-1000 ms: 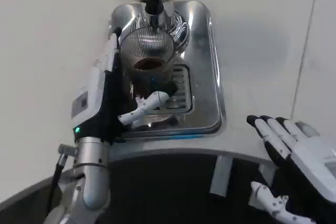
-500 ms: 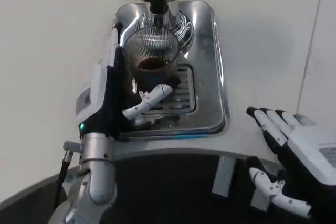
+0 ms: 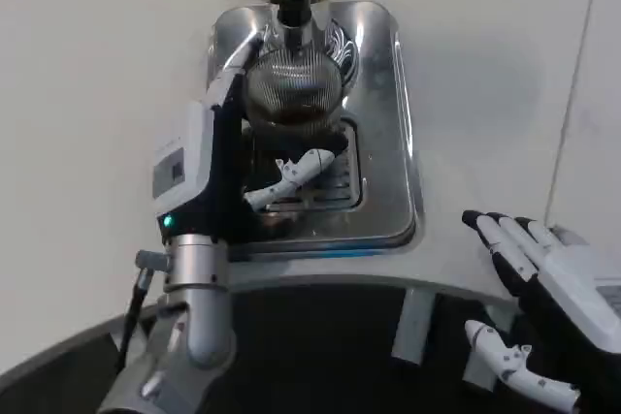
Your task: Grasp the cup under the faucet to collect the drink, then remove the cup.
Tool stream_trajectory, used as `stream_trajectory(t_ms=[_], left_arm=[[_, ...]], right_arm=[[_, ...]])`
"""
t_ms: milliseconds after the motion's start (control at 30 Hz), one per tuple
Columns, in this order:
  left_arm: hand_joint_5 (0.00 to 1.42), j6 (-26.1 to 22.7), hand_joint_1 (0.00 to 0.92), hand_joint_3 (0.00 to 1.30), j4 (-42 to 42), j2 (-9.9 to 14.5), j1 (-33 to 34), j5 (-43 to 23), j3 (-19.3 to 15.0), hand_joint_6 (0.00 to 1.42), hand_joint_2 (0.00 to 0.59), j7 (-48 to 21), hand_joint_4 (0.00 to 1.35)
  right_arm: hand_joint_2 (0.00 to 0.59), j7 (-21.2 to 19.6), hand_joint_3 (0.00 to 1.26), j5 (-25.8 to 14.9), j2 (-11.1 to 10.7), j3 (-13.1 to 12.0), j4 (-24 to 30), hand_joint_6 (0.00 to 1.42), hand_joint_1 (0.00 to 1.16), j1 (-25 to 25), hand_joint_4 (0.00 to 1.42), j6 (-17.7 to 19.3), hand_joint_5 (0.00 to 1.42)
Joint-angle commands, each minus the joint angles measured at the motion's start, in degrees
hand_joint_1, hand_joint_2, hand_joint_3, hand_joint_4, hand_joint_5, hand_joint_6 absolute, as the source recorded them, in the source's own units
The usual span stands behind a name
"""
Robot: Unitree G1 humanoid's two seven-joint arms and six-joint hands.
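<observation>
White tabletop surrounds a steel drip tray (image 3: 398,143). From the head view, the left hand (image 3: 247,176) is closing around the glass cup (image 3: 294,94) beneath the faucet (image 3: 294,7), apparently part-filled with dark drink. The right hand (image 3: 543,288) waits spread, holding nothing. Tilting on withdrawal could spill it.
</observation>
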State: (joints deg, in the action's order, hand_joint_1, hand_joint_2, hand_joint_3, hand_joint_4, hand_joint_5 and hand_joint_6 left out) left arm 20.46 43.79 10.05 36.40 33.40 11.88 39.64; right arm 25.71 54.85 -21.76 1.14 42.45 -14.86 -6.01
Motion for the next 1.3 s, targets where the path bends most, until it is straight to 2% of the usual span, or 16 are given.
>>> stream_trajectory(t_ms=[33,67,133,200,267,433,667,967,1300], left_arm=[[1.09,-1.93,0.515,0.66,1.70,-2.10,0.81,0.19,0.44,1.33,0.071,2.47,0.83],[1.16,-2.49,0.515,0.74,1.93,-2.81,1.15,0.17,0.48,1.40,0.071,3.13,0.91],[1.31,-2.95,0.554,0.90,2.29,-4.07,1.67,-0.11,0.40,1.42,0.088,4.17,1.08],[1.37,-2.10,0.590,0.98,2.70,-5.20,1.98,-1.11,0.05,1.42,0.094,4.45,1.18],[1.39,-1.15,0.611,1.03,3.18,-6.00,2.19,-2.42,-0.37,1.42,0.095,4.06,1.22],[1.39,0.70,0.666,1.09,2.29,-6.40,1.36,-3.80,-0.57,1.42,0.082,3.93,1.26],[1.36,0.75,0.693,1.14,-1.53,-4.59,-1.19,-3.31,-0.78,1.42,0.065,4.01,1.25],[1.36,0.41,0.710,1.16,-10.01,-1.55,-7.28,-2.78,-1.69,1.42,0.046,3.18,1.24],[1.37,0.76,0.715,1.16,-20.00,0.80,-14.67,-3.17,-3.74,1.42,0.044,1.03,1.22]], right_arm=[[0.532,0.95,0.00,0.32,0.10,-0.08,0.42,0.00,0.05,0.07,0.00,-0.91,0.00],[0.531,1.16,0.00,0.36,0.08,-0.07,0.43,0.00,0.05,0.32,0.00,-1.18,0.00],[0.530,1.56,0.00,0.57,0.14,0.04,0.48,0.00,0.05,0.72,0.00,-1.68,0.00],[0.529,1.94,0.00,0.81,0.23,0.21,0.62,0.00,0.05,0.93,0.00,-2.11,0.00],[0.528,2.26,0.00,1.23,0.40,0.42,0.84,0.00,0.05,0.96,0.00,-2.55,0.00],[0.528,2.86,0.00,2.18,0.83,0.88,1.31,0.00,0.05,1.16,0.00,-3.12,0.00],[0.527,3.00,0.00,1.77,0.91,1.60,-0.76,0.00,0.04,3.08,0.00,-3.22,0.00],[0.527,1.40,0.00,-1.14,-0.95,0.69,-4.24,0.00,0.04,5.42,0.00,-1.88,0.00],[0.527,0.78,0.00,-2.57,-2.70,0.53,-5.28,0.00,0.04,7.32,0.00,-1.56,0.00]])
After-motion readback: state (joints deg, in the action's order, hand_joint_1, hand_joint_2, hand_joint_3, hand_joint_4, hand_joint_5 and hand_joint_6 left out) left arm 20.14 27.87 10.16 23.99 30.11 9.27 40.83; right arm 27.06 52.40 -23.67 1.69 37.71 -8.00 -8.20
